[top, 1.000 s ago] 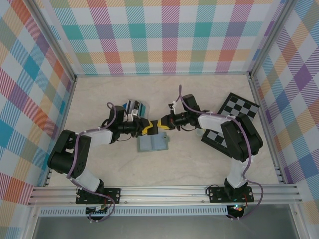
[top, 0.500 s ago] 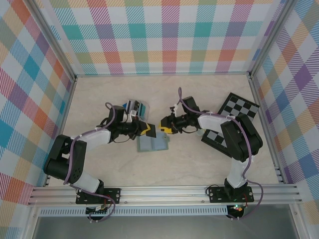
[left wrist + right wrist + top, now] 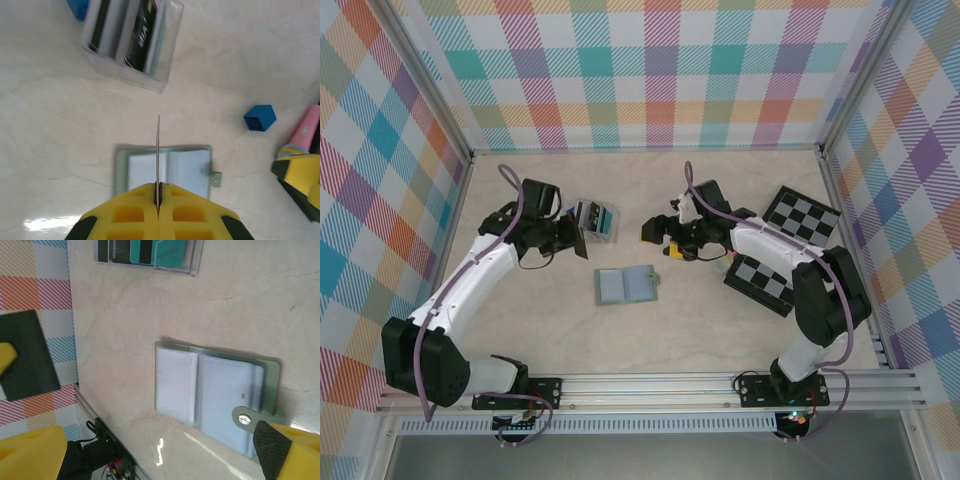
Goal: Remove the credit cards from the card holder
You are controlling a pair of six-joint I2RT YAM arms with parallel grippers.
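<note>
The card holder [image 3: 626,286] lies open and flat on the table, grey-green outside with pale blue-grey pockets [image 3: 215,385]. My left gripper [image 3: 576,238] hangs left of and behind it, beside the clear stand, shut on a dark credit card [image 3: 27,355]. In the left wrist view that card [image 3: 158,145] shows edge-on as a thin line above the holder [image 3: 185,167]. My right gripper [image 3: 663,242] hovers behind the holder's right end, open and empty. In the right wrist view the holder's snap tab [image 3: 243,417] sits by one yellow fingertip [image 3: 295,452].
A clear plastic stand [image 3: 595,218] of upright black, white and teal cards stands behind the holder. A small blue cube [image 3: 260,118] lies to the right of it. A checkerboard panel [image 3: 790,245] lies at the right, under the right arm.
My left gripper has pulled back and left from the holder toward the stand, carrying the card. My right gripper has drawn away from the holder toward the back.
</note>
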